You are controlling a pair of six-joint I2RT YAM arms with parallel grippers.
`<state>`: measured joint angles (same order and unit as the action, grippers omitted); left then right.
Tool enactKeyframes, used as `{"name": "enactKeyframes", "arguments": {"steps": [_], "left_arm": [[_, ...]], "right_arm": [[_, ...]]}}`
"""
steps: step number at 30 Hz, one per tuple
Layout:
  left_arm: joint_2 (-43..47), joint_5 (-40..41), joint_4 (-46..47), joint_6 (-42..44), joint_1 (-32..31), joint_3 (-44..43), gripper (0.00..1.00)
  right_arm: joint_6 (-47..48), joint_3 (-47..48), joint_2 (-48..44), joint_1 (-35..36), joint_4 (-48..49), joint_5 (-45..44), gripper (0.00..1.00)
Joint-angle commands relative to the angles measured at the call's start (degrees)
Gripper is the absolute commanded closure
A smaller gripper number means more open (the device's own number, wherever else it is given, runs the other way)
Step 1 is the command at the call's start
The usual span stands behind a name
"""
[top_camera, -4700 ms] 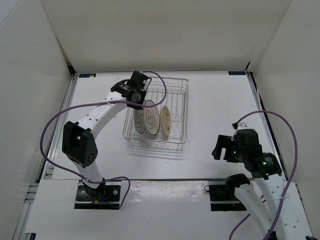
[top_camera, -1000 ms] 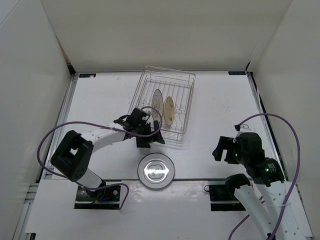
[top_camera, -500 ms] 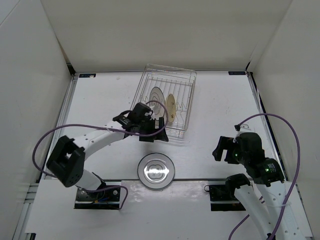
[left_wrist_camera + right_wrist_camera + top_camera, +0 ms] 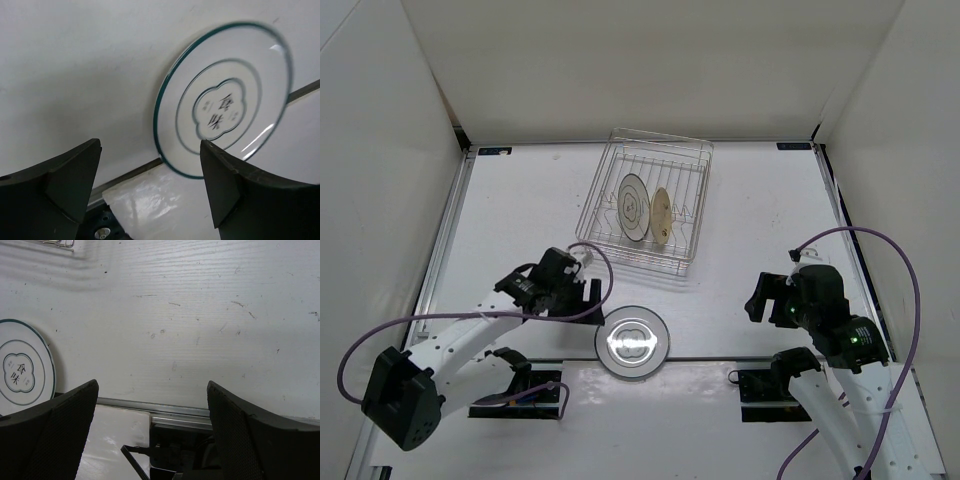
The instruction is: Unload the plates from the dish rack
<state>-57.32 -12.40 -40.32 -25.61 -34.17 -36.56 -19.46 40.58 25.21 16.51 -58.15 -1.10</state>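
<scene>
The silver wire dish rack (image 4: 692, 205) stands at the back middle of the table. Two plates stand on edge in it: a white one with a dark ring (image 4: 633, 207) and a tan one (image 4: 661, 215). A third plate, white with a dark rim (image 4: 632, 341) (image 4: 222, 107) (image 4: 20, 371), lies flat at the table's near edge. My left gripper (image 4: 588, 297) (image 4: 150, 185) hovers just left of that flat plate, open and empty. My right gripper (image 4: 767, 300) (image 4: 152, 432) is open and empty at the near right, well away from the rack.
White walls close in the table on the left, back and right. A metal rail (image 4: 165, 407) runs along the near edge, with the arm bases below it. Purple cables (image 4: 590, 262) loop off both arms.
My left arm has drawn back from the rack's front edge toward the near left, ending beside the flat plate. The rack, the plates and the right arm have not moved.
</scene>
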Motion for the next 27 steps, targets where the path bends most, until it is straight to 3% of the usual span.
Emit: {"name": "enactKeyframes", "arguments": {"steps": [1,10,18,25,27], "left_arm": [[0.63,-2.44,-0.47,-2.33,0.51,3.94,0.09],[2.92,-5.96,10.16,-6.91,0.6,16.67,0.09],[0.28,-12.64,29.58,-14.73,0.77,24.95,0.11],[-5.16,-13.35,36.88,-15.97,0.69,25.4,0.3],[-6.04,-13.7,38.11,-15.97,0.69,24.87,0.47]], "right_arm": [[0.04,-0.32,-0.77,-0.25,1.64,0.23,0.1],[0.04,-0.32,-0.69,0.1,1.81,0.31,0.1],[0.04,-0.41,-0.6,-0.08,1.81,0.49,0.1],[0.04,-0.41,-0.34,-0.08,1.64,0.31,0.1],[0.04,-0.32,-0.43,-0.17,1.64,0.31,0.1]]}}
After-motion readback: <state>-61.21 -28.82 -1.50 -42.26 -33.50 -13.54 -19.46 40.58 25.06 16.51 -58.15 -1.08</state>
